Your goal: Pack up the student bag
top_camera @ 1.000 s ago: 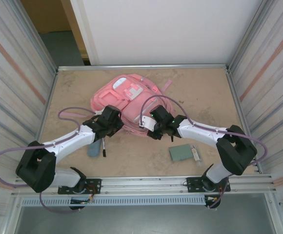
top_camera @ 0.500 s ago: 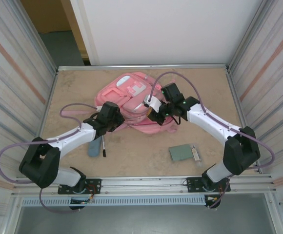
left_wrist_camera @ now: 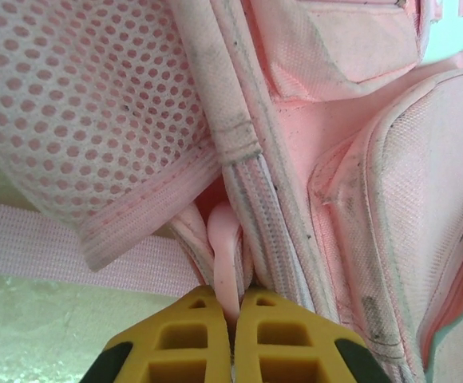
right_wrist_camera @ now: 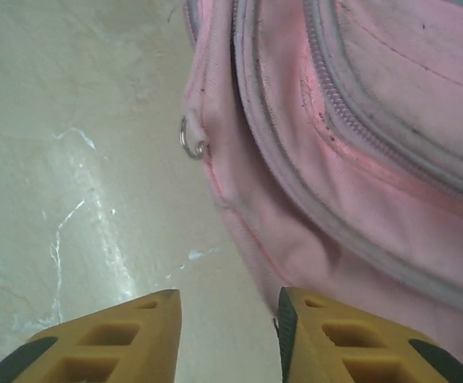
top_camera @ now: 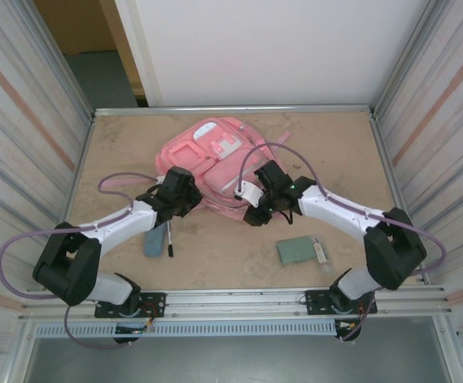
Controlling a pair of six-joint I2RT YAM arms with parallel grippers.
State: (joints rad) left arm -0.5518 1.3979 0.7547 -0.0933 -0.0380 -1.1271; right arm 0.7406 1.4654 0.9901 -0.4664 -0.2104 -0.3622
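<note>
Nearest the arm bases, four loose things lie on the desk point(top_camera: 335, 159): a green flat pad point(top_camera: 295, 250) with a small tube-like item point(top_camera: 320, 253) just beside it on the right, and on the left a grey-blue piece point(top_camera: 152, 243) beside a white pen-like stick with a black end. None of them is in the bag, so by my reading the packing proper has not begun and the work at hand is getting the bag held and opened.

A little farther in, both arms reach to the near edge of the student bag point(top_camera: 211, 159), which lies flat at the middle of the desk toward its far side, front pockets up. The left gripper point(top_camera: 187, 194) meets its near-left corner and the right gripper point(top_camera: 254, 215) its near-right edge.

From above, the fingers' state cannot be read. The wrist views settle it. In the left wrist view, the left gripper point(left_wrist_camera: 233, 307) has its yellow fingers point(left_wrist_camera: 184, 343) pressed together on a pink tab point(left_wrist_camera: 223, 239) of the bag, next to a zip line and a mesh side pocket point(left_wrist_camera: 80, 104). In the right wrist view, the right gripper point(right_wrist_camera: 227, 315) has its fingers point(right_wrist_camera: 128, 331) apart with bare desk between them. The right-hand one is just beside the bag's lower seam, and whether it touches I cannot tell. A small metal ring point(right_wrist_camera: 191, 137) hangs at the seam, and the zips point(right_wrist_camera: 375, 136) in sight look closed.

What is left, as I judge it: open a compartment, then load all four things.
</note>
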